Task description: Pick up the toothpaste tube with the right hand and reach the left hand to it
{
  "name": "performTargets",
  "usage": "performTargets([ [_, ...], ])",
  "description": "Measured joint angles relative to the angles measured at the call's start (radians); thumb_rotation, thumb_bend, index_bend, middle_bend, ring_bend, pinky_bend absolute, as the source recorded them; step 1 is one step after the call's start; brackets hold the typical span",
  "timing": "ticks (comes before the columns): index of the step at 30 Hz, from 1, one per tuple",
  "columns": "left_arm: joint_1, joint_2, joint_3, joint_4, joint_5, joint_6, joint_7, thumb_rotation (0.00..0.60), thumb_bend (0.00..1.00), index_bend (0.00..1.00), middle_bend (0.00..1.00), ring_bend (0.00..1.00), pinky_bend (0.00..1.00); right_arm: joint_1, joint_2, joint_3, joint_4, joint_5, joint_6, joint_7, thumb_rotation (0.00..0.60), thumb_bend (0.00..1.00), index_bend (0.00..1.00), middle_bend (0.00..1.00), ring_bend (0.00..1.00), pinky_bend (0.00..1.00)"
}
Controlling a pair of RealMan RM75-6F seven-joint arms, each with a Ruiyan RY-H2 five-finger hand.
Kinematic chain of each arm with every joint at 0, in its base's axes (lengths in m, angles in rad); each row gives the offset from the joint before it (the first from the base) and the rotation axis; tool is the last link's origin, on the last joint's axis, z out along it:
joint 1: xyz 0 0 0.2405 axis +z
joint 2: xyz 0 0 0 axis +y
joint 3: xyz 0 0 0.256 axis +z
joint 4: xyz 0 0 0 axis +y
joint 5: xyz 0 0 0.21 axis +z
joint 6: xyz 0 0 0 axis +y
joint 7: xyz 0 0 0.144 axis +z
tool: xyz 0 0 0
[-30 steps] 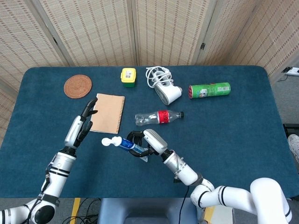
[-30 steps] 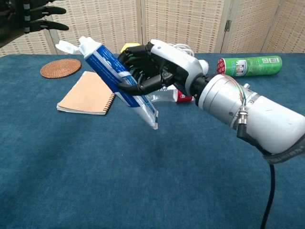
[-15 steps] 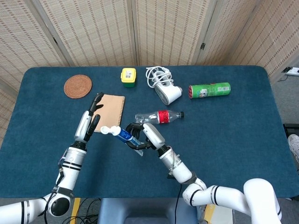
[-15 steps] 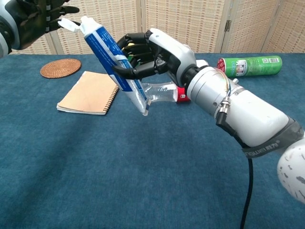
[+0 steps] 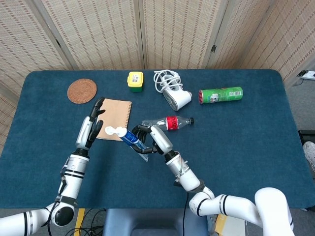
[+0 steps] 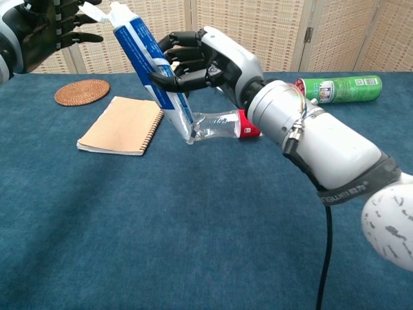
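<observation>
Two hands share the middle of our table: our right hand point(image 5: 153, 140) point(image 6: 206, 61) grasps the blue-and-white toothpaste tube point(image 5: 129, 139) point(image 6: 151, 68) around its middle and holds it clear above the dark blue cloth-covered table point(image 5: 236, 147) point(image 6: 193, 226), cap end up and tilted toward our left side. Our left hand point(image 5: 92, 127) point(image 6: 51, 29) is released, fingers spread and grasping nothing, just beside the tube's white cap point(image 5: 111, 131) point(image 6: 97, 13); we cannot tell whether it touches. Below them lies a tan spiral-bound notebook point(image 5: 117, 118) point(image 6: 122, 126), with a crushed clear plastic bottle with a red label point(image 5: 167, 123) point(image 6: 222, 124) beside it. Toward the far edge sit a round woven coaster point(image 5: 81, 91) point(image 6: 82, 92) and a green cylindrical can point(image 5: 221, 95) point(image 6: 339, 89).
</observation>
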Motion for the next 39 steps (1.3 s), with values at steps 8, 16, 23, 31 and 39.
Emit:
performTargets([
  [8,-0.008,-0.025,-0.03,-0.021,-0.039,-0.013,-0.038,0.066,0.02,0.0,0.0,0.0,0.16,0.05,-0.091,0.036,0.064,0.034,-0.009,-0.045,0.6,0.6,0.65,0.62,0.58,0.6],
  [16,-0.012,-0.036,-0.051,-0.04,-0.048,-0.013,-0.049,0.063,0.02,0.0,0.0,0.0,0.16,0.077,-0.134,0.055,0.093,0.052,-0.017,-0.093,0.6,0.6,0.65,0.63,0.58,0.6],
  [23,-0.015,-0.014,-0.037,-0.034,-0.024,-0.032,-0.025,0.063,0.02,0.0,0.0,0.0,0.16,0.087,-0.133,0.053,0.083,0.074,-0.049,-0.156,0.6,0.6,0.66,0.63,0.58,0.6],
  [31,-0.021,0.032,0.007,-0.005,0.04,-0.067,0.025,0.065,0.02,0.0,0.0,0.0,0.16,0.092,-0.088,0.045,0.028,0.101,-0.106,-0.239,0.6,0.6,0.66,0.63,0.58,0.6],
  [39,-0.028,0.07,0.046,0.035,0.12,-0.09,0.04,0.04,0.02,0.0,0.0,0.0,0.16,0.08,-0.037,0.039,-0.03,0.128,-0.135,-0.28,0.6,0.6,0.66,0.63,0.58,0.6],
])
